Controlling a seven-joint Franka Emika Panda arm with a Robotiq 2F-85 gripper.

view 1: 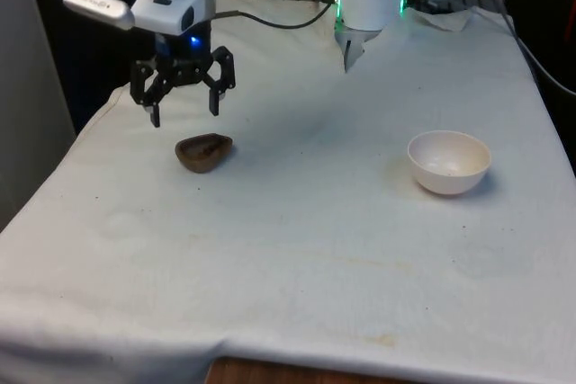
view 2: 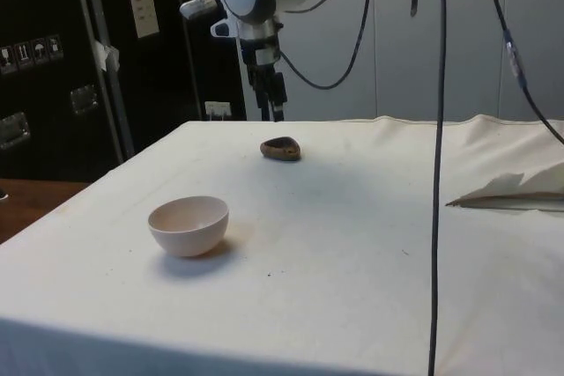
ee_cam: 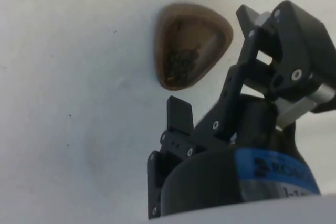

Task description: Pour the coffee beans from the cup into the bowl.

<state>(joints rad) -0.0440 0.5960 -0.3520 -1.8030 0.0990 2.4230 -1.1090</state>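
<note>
Covering table: white cloth (view 1: 297, 249); dark cabinets (view 2: 53, 59) behind.

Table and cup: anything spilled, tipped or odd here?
Nothing stands out. The brown cup sits upright on the cloth with beans inside, none scattered around. The white bowl is upright, apart from it. The gripper hovers open above the cup.

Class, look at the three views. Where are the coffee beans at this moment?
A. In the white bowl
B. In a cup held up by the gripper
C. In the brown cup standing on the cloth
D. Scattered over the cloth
C. The wrist view shows dark coffee beans inside the brown cup, which stands on the cloth below the open, empty gripper; the white bowl holds none.
</note>
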